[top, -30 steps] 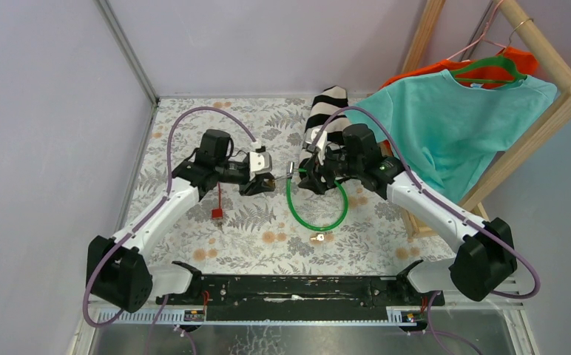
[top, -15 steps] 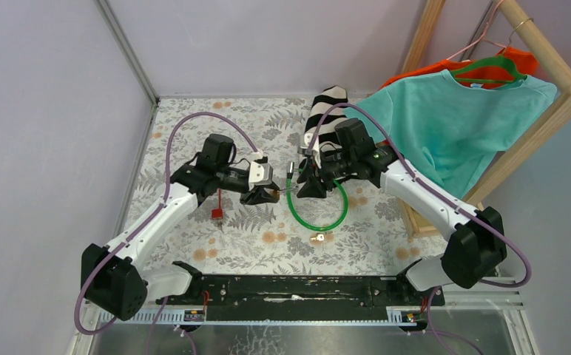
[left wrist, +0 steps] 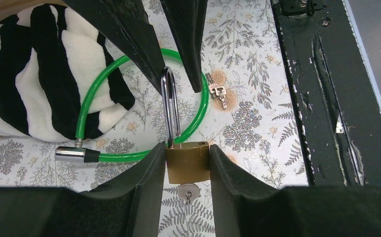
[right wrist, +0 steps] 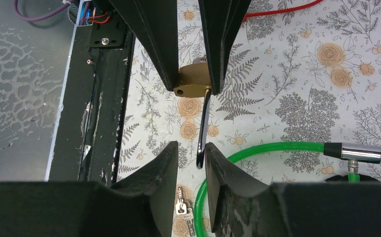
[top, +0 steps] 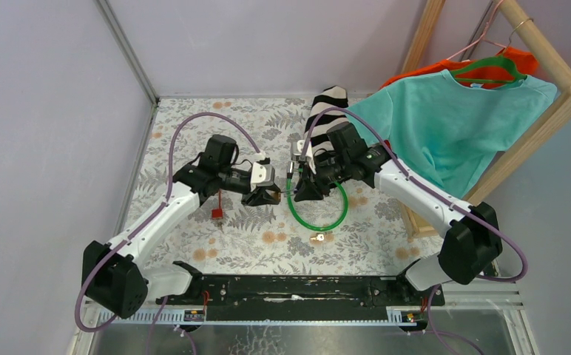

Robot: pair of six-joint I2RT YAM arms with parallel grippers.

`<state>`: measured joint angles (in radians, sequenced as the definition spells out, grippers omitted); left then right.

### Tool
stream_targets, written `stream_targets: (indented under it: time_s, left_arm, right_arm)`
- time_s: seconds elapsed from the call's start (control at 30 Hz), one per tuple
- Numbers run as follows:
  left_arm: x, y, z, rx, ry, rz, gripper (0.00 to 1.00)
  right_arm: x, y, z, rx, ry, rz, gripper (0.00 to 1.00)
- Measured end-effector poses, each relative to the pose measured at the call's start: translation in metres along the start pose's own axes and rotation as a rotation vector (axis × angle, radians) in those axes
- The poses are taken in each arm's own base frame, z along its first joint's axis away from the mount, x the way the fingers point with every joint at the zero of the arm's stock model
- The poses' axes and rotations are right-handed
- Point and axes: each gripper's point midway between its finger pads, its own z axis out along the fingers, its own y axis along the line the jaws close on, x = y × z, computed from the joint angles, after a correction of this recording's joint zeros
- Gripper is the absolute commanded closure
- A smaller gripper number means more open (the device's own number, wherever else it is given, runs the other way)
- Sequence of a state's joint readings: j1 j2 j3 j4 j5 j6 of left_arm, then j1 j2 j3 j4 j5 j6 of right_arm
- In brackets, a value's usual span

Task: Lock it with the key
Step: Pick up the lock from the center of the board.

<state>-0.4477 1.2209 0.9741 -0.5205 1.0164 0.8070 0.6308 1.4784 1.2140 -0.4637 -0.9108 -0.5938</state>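
The step in hand looks like closing the lock. The small brass padlock point(left wrist: 187, 165) is held off the floral-patterned table point(left wrist: 257, 123), between the 2 arms. The left gripper point(left wrist: 187, 149) is clamped on the 2 flat sides of its body.

Its chrome steel shackle point(left wrist: 171, 108) points away toward the right gripper point(right wrist: 192, 148). That gripper's 2 fingers straddle the bend of the shackle without pinching it. The right wrist view shows the rod touching 1 finger, with a gap left to the other, so those jaws are parted.

In the left wrist view, 1 leg of the shackle seems to stop just short of the brass, so I take the lock to be unlatched - though the angle is narrow. A small silver key point(left wrist: 186, 193) shows just beyond the bottom of the body. It is probably seated in the keyway, but I cannot tell for certain.

A spare bunch of small silver keys point(left wrist: 217, 94) lies on the table just outside the thin green cable loop point(left wrist: 119, 157), away from the black-and-white striped cloth point(left wrist: 30, 64).

Next, the right gripper probably needs to close on the shackle and press it straight along its own axis into the body - the left holding firm - before the key is turned.
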Motion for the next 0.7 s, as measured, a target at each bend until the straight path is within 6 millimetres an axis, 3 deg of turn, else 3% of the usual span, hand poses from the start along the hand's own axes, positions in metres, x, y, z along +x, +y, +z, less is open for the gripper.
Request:
stream_targets:
  time_s: [0.17, 0.27, 0.43, 0.57, 0.7]
  left_arm:
    - [0.003, -0.001, 0.002, 0.010, 0.004, -0.011, 1.00]
    - [0.004, -0.003, 0.004, 0.018, 0.007, -0.019, 1.00]
    - [0.005, -0.005, 0.005, 0.025, 0.012, -0.031, 0.93]
    - [0.007, -0.003, 0.005, 0.020, 0.019, -0.039, 0.69]
    - [0.008, 0.000, 0.006, 0.018, 0.025, -0.052, 0.31]
  right_arm:
    - [0.000, 0.003, 0.002, -0.007, 0.005, -0.004, 0.78]
    - [0.001, 0.002, 0.003, -0.001, 0.010, -0.005, 0.99]
    - [0.003, -0.004, 0.002, 0.033, 0.026, 0.002, 1.00]
    - [0.003, -0.007, 0.003, 0.051, 0.028, 0.012, 1.00]
    - [0.004, -0.008, 0.001, 0.080, 0.020, 0.007, 1.00]
